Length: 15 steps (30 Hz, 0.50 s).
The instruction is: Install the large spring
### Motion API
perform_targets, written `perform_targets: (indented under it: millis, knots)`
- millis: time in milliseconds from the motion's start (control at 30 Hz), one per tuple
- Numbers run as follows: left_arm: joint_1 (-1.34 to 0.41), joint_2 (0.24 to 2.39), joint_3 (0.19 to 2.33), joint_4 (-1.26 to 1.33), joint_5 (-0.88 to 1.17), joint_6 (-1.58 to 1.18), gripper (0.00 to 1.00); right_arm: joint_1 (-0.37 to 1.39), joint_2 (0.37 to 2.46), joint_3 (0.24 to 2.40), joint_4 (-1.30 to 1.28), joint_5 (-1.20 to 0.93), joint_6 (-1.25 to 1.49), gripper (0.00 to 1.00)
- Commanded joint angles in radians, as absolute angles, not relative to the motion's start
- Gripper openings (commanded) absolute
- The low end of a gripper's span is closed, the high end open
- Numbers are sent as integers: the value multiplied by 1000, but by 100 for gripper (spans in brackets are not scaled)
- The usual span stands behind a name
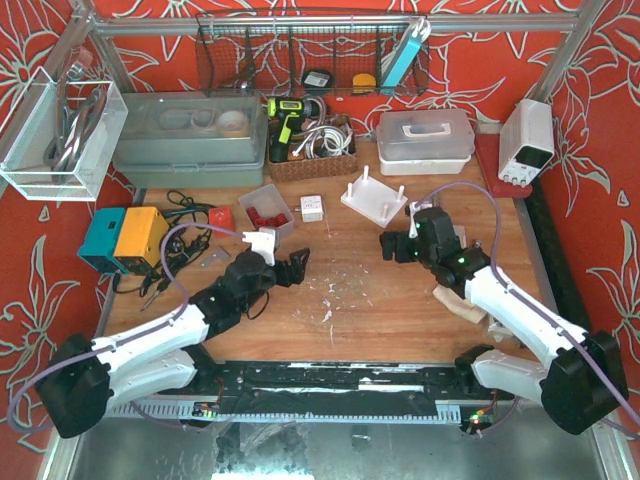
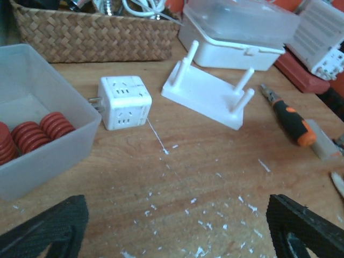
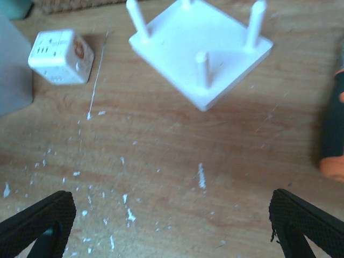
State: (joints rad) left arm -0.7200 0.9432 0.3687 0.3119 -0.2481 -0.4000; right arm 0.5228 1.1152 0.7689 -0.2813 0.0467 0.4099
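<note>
Peg base (image 1: 374, 198): white, four posts; landmark.
Bin (image 2: 48, 156): left of base; holds red springs (image 2: 54, 126); cannot tell which is largest.
Left gripper (image 2: 174, 234): released, empty, near-left of base.
Right gripper (image 3: 172, 228): released, empty, just before base.
Handling: likely light and springy; pinch across mid-coils.

Springs (image 2: 37, 134) lie in bin (image 2: 32, 161) at left; plug cube (image 2: 124, 102) just right of it, pegged base (image 2: 207, 97) right of cube, basket (image 2: 97, 37) and lidded box (image 2: 236, 32) behind, screwdriver (image 2: 290, 121) far right.
</note>
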Motion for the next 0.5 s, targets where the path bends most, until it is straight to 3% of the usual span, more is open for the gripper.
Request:
perform_targets:
  millis: [0, 267, 467]
  knots:
    - [-699, 998, 503, 195, -333, -374, 86, 556, 1103, 672, -150, 1, 425, 99]
    - [-493, 1242, 746, 80, -210, -319, 62, 594, 1069, 608, -83, 159, 380, 99]
    - [-399, 1339, 851, 16, -227, -296, 59, 608, 1029, 552, -19, 207, 387, 98]
